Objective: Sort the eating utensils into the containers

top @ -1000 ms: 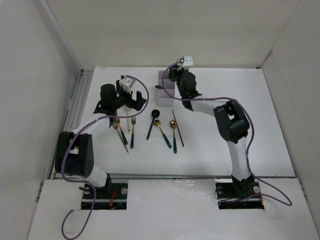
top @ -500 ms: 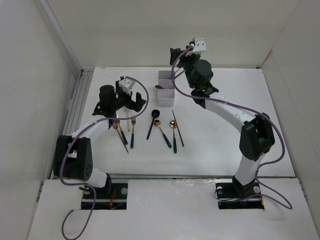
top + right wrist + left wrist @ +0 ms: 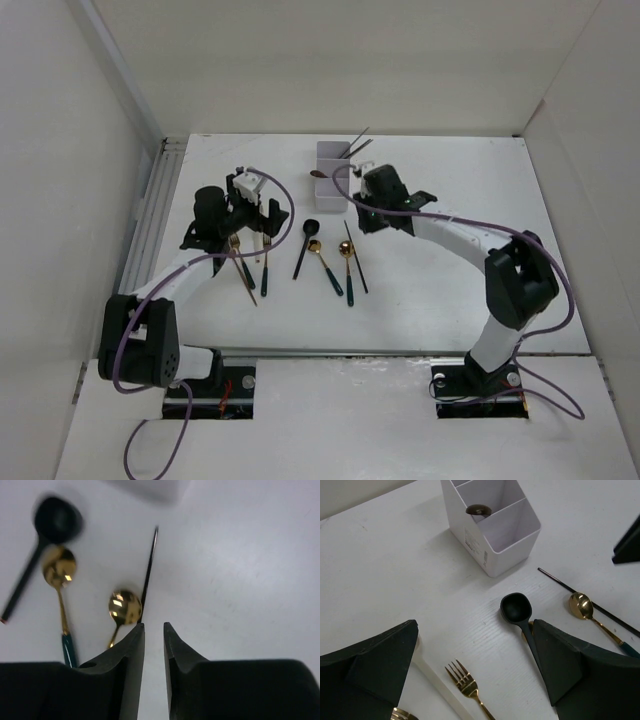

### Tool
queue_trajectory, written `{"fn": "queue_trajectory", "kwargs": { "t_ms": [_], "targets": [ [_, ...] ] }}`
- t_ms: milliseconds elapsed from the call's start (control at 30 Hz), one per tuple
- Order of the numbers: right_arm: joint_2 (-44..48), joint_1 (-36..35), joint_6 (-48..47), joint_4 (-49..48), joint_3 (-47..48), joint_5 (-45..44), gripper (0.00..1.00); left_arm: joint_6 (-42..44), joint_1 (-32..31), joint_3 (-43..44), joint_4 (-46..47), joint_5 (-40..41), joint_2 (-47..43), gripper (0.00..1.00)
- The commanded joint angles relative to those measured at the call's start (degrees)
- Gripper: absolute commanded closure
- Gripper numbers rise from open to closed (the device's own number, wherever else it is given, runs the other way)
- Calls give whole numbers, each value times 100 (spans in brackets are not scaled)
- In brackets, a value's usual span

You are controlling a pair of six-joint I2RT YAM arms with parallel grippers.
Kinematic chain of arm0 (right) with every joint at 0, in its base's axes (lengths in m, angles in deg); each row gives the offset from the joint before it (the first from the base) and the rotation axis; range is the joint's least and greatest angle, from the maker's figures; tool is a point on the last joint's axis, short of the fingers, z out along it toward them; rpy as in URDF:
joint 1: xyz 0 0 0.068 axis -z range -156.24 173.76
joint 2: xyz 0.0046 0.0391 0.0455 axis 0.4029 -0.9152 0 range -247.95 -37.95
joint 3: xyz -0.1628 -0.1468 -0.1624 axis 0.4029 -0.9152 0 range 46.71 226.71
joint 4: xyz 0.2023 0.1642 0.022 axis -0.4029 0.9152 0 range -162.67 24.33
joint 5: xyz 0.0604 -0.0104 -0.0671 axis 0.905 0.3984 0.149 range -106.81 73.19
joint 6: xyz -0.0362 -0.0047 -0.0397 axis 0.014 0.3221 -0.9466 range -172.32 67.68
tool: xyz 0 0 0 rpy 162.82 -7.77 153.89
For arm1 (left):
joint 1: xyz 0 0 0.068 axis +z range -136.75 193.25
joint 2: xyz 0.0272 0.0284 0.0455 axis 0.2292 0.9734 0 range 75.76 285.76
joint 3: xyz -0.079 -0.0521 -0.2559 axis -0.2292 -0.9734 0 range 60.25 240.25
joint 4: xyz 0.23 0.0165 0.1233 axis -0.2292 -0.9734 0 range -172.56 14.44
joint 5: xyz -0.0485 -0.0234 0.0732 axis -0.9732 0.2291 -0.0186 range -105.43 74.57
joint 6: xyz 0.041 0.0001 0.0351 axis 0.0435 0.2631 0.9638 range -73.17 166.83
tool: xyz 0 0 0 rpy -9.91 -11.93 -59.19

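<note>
The white container (image 3: 333, 176) stands at the back middle, with a dark chopstick (image 3: 358, 143) leaning out of its far compartment and a brown spoon head (image 3: 479, 511) in the middle one. On the table lie a black spoon (image 3: 304, 247), two gold spoons (image 3: 328, 265) (image 3: 347, 262), a dark chopstick (image 3: 355, 257), a gold fork (image 3: 465, 682) and a pale wooden spoon (image 3: 440, 685). My left gripper (image 3: 475, 623) is open wide over the fork and holds nothing. My right gripper (image 3: 154, 625) is nearly shut with a narrow gap, empty, above the table beside a gold spoon (image 3: 124, 607) and the chopstick (image 3: 149, 570).
More slim utensils lie left of the fork, under my left arm (image 3: 243, 270). White walls enclose the table on the left, back and right. A ribbed rail (image 3: 152, 205) runs along the left edge.
My right arm came down from high above the container to the table in front of it. The chopstick it carried now stands in the far compartment. My left gripper shifted slightly nearer.
</note>
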Motion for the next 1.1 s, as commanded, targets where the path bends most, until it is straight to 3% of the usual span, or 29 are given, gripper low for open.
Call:
{"fn": "queue_trajectory", "kwargs": {
  "t_ms": [0, 633, 833, 967, 1067],
  "targets": [
    [-116, -336, 390, 789, -180, 98, 73, 63, -93, -144, 325, 94, -320, 1],
    [-1268, -698, 803, 843, -181, -702, 70, 230, -199, -452, 325, 587, -734, 1],
    [-1988, -698, 864, 1474, 767, -1247, 70, 283, -199, -452, 325, 587, -681, 1],
    [-2200, -645, 917, 1546, 900, -1336, 76, 344, -199, -452, 378, 779, -681, 1],
    [-2121, -505, 978, 1353, 620, -1081, 92, 345, -199, -452, 378, 833, -681, 1]
  ]
}}
